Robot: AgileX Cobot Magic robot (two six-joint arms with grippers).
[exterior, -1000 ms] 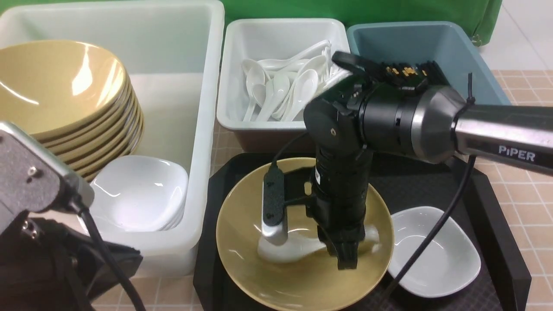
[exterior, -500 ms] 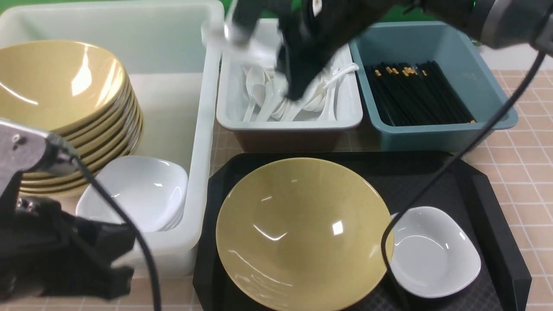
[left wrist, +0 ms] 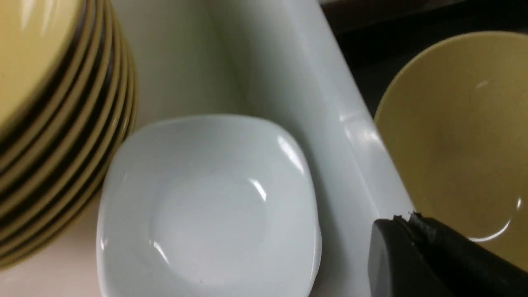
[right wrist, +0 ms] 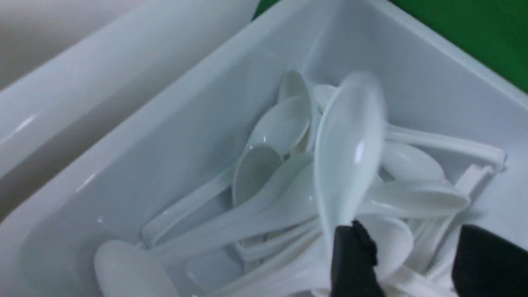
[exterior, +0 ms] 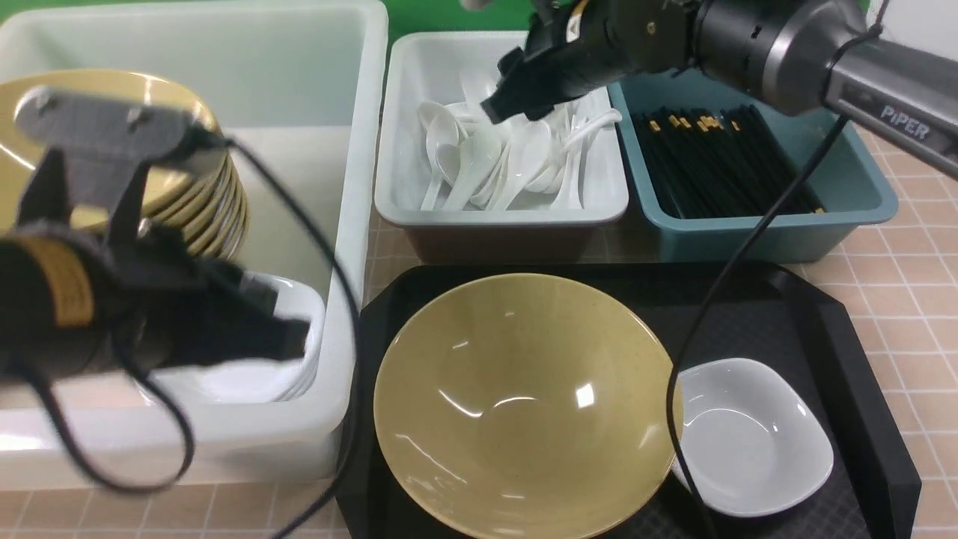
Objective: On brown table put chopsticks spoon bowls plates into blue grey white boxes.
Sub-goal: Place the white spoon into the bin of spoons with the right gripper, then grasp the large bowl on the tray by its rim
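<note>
1. The right arm reaches forward and to its left, with the right claw tilted down over the pale grey plastic box. Its fingers are spread apart and pinch nothing.
2. A glossy white soup spoon shows blurred just beside one finger, above the heap of white spoons lying under the claw.
3. The left arm is raised and blurred. The left claw hangs over the small white rounded-square plates in the large translucent white box. The claw is shut.
4. A second ago the right claw stood down in the wide olive-yellow bowl on the black tray, at the spoon. The spoon has since left that bowl, which now lies below the claw on its near side.
5. The left arm was already raised then and has stayed up since.
</note>
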